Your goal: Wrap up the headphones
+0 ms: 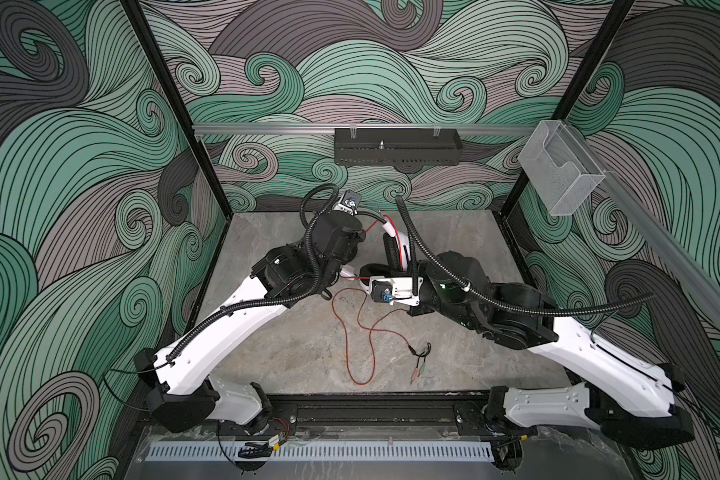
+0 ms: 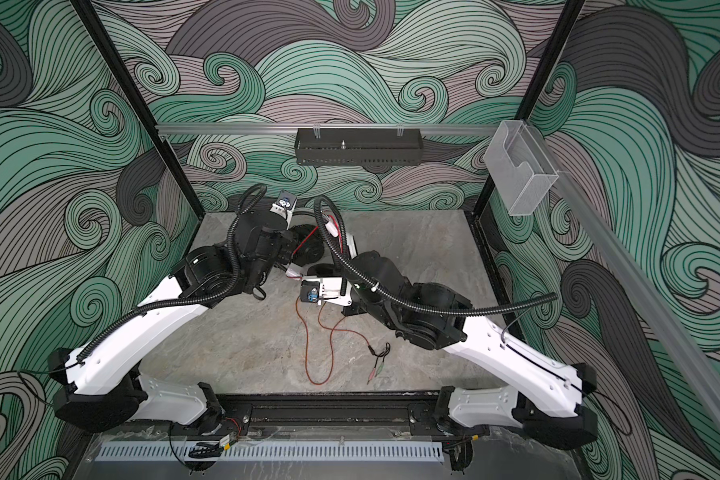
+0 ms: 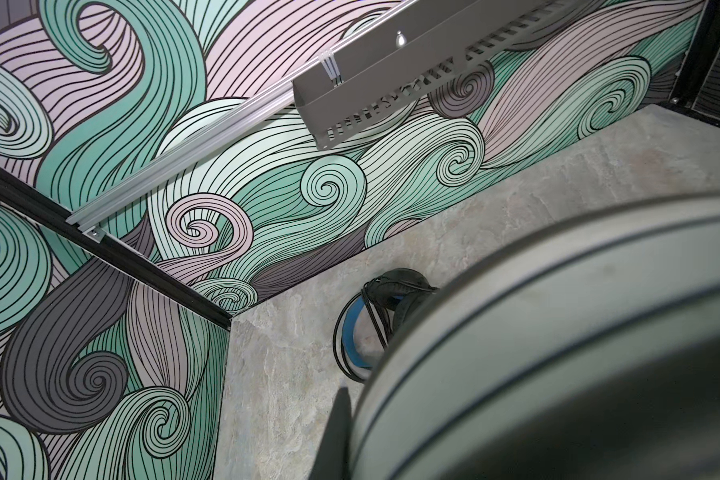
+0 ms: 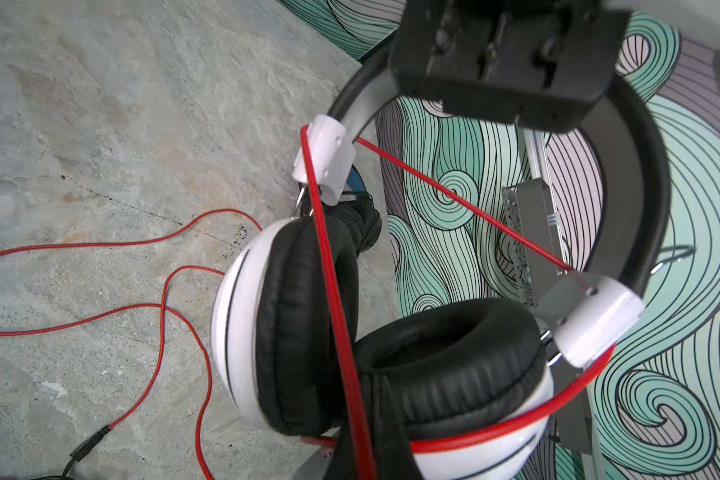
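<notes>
The white-and-black headphones (image 1: 395, 249) (image 2: 350, 245) hang sideways above the middle of the table, held between both arms. In the right wrist view my left gripper (image 4: 495, 99) is shut on the top of their black headband (image 4: 641, 166). My right gripper (image 4: 358, 461) is shut on the red cord (image 4: 329, 270), right by the ear cups (image 4: 454, 361). That cord crosses the headband arc, and its free length (image 1: 360, 332) (image 2: 308, 345) loops over the table to the plugs (image 1: 418, 357). The black headphones with the blue inner band (image 3: 362, 328) lie near the back wall, mostly hidden in both top views.
A black slotted tray (image 1: 395, 147) hangs on the back rail. A wire mesh box (image 1: 562, 174) sits on the right rail. Patterned walls close in the stone-look table (image 1: 275, 357) on three sides, with the arm bases along its front edge.
</notes>
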Available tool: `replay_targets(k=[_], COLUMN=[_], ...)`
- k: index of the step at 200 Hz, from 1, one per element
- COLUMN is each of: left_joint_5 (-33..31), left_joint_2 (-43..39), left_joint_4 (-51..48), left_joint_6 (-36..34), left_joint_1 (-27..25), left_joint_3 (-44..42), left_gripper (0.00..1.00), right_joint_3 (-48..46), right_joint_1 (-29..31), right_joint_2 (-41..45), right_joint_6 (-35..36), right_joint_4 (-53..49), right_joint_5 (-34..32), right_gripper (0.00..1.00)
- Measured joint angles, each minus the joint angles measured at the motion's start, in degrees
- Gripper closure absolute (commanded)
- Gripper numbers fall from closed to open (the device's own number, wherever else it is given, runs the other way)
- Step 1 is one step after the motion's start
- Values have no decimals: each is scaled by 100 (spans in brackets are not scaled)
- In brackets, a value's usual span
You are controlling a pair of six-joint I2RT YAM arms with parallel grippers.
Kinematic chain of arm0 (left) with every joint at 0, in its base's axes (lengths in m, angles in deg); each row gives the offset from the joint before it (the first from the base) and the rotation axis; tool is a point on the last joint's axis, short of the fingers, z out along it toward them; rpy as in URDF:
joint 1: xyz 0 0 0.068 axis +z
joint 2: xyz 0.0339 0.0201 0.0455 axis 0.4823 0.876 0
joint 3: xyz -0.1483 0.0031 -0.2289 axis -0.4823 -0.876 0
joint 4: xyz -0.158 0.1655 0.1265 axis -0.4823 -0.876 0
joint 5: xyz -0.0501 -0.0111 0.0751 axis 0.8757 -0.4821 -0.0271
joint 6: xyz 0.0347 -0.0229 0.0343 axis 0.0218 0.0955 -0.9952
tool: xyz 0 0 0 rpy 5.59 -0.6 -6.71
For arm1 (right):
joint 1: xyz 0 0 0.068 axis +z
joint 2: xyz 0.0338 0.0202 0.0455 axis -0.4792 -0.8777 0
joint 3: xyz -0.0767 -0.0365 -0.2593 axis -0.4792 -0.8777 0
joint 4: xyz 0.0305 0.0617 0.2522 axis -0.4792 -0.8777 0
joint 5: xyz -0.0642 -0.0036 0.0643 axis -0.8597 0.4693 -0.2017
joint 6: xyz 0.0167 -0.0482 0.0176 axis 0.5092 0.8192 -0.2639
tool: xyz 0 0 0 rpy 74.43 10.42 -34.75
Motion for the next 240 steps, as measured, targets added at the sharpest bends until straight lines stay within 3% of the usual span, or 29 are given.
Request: replay_targets(k=[64, 122, 186, 240], left_joint_5=[232, -505, -868, -1043], left_joint_2=[2, 0, 199, 223], left_joint_4=[-114, 59, -304, -372], left_joint_6=[-31, -210, -4, 227], left_joint_1=[-103, -214, -529, -614], left_joint_3=[0, 0, 192, 186], left_gripper=[100, 100, 100, 100], right_joint_3=[525, 675, 756, 763], right_joint_1=[269, 264, 260, -310], right_joint_2=[-203, -275, -490, -400], right_joint_6=[-887, -1773, -2483, -3027], right_joint_4=[-83, -313, -136, -94], right_joint_5=[446, 461, 1143, 1856], right_gripper=[97, 98, 100, 100])
